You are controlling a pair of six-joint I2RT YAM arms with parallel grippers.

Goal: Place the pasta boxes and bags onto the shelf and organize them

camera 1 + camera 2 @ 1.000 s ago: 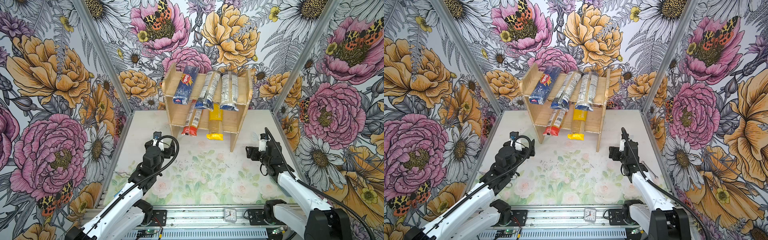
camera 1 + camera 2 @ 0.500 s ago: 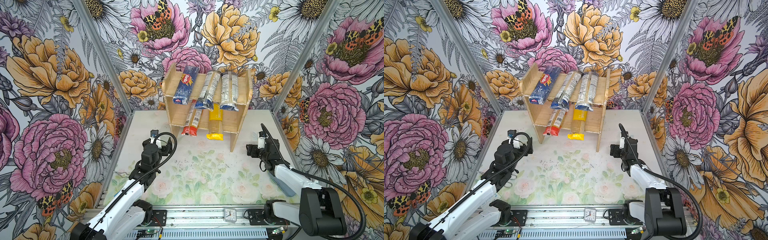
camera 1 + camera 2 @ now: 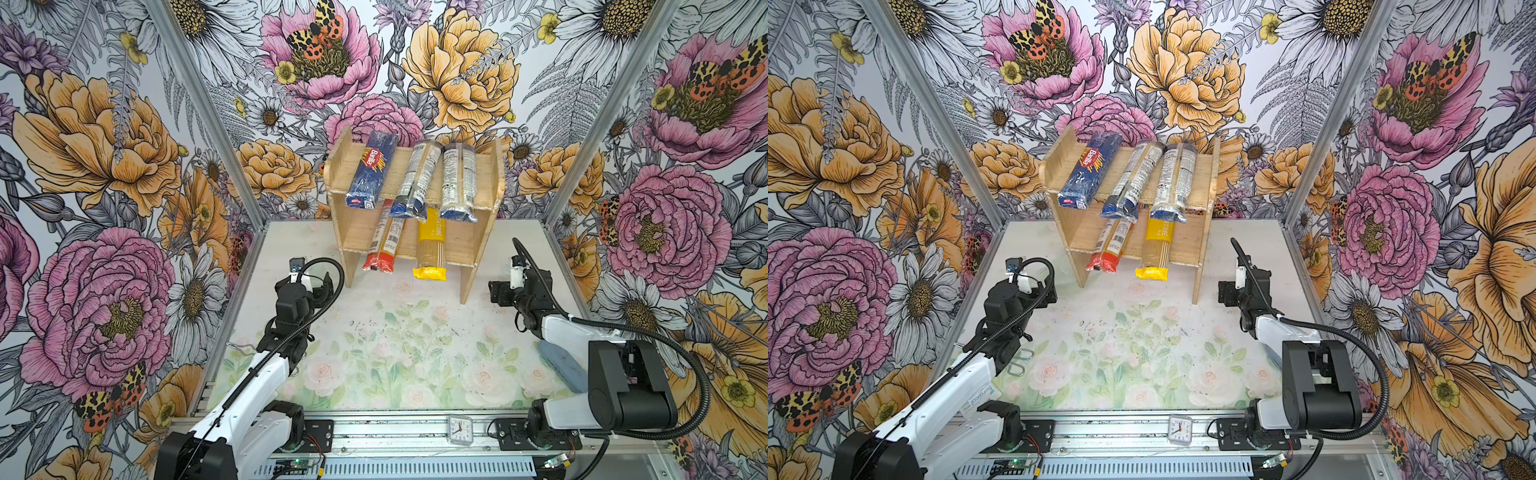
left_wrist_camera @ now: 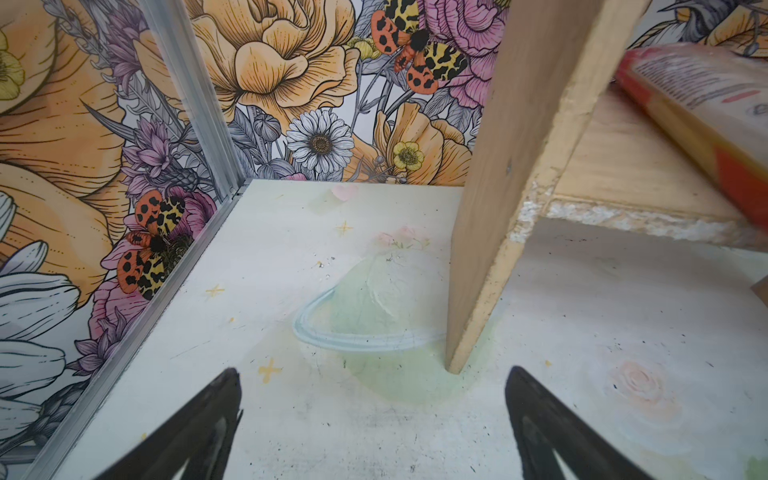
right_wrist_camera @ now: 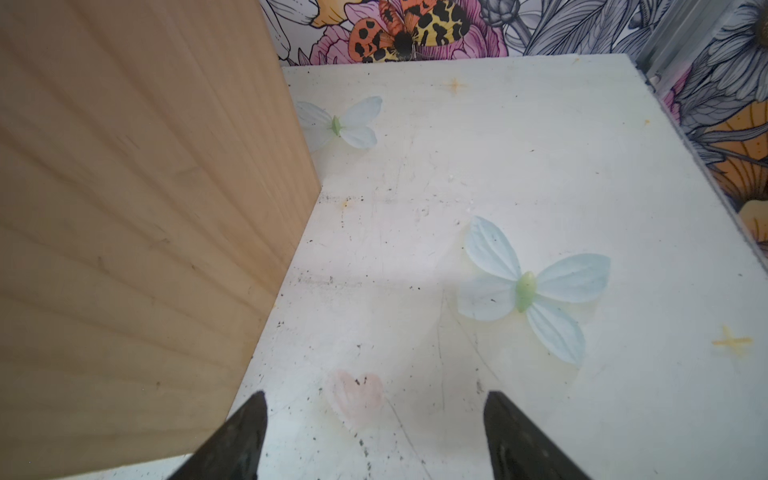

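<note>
The wooden shelf (image 3: 497, 174) stands at the back of the table in both top views. On its upper tier lie a dark blue Barilla pack (image 3: 370, 170) and two clear packs with blue ends (image 3: 415, 178) (image 3: 457, 178). Its lower tier holds a red-ended pack (image 3: 384, 245) and a yellow pack (image 3: 431, 249); both stick out over the front. My left gripper (image 3: 321, 287) is open and empty beside the shelf's left leg (image 4: 519, 166). My right gripper (image 3: 498, 291) is open and empty beside the right side panel (image 5: 137, 208). The red-ended pack (image 4: 706, 104) shows in the left wrist view.
A grey-blue oblong pad (image 3: 561, 365) lies on the table at the right, partly under my right arm. A small clock (image 3: 460, 430) sits on the front rail. Flowered walls with metal posts close in the table on three sides.
My left gripper has moved slightly to the left, the right one slightly towards the back of the table. The grippers have shifted only a little and stay open. No pack has moved.
</note>
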